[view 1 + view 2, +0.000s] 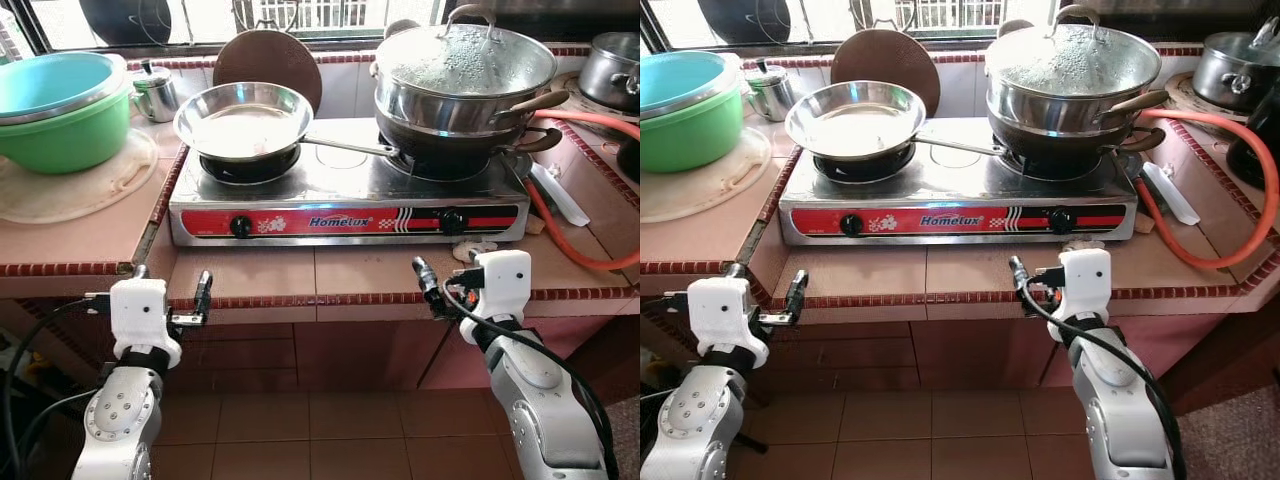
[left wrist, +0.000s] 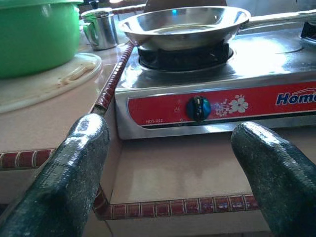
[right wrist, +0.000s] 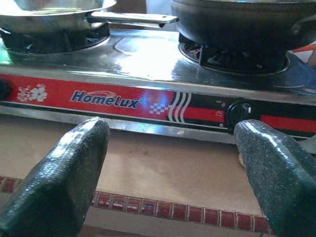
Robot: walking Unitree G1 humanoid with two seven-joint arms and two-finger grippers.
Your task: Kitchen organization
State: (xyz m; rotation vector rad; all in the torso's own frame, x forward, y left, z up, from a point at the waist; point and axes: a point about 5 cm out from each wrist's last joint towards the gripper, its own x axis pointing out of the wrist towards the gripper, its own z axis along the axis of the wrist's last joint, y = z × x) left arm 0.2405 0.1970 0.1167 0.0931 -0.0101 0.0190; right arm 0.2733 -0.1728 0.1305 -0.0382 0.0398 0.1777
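where the tiled bench (image 1: 350,275) runs under the window, a two-burner gas stove (image 1: 345,205) marked homelux sits straight ahead of both jaws, its red front panel facing them. beyond the right jaws (image 1: 428,288), on the right burner, a dark wok (image 1: 455,140) carries a steel pot with a fogged glass lid (image 1: 462,62). beyond the left jaws (image 1: 172,296), on the left burner, rests a shallow steel frying pan (image 1: 245,118), its long handle reaching toward the wok. off to the outer side of the left jaws a green basin (image 1: 62,110) stands on a round pale board (image 1: 75,185), with a small steel mug (image 1: 155,92) behind it. an orange gas hose (image 1: 575,235) loops over the bench past the outer side of the right jaws. the left jaws hover at the bench edge, spread wide and holding nothing, the left knob (image 2: 198,107) between their fingertips in the wrist view. the right jaws hang likewise at the edge, wide apart and empty, with the right knob (image 3: 239,114) just ahead.
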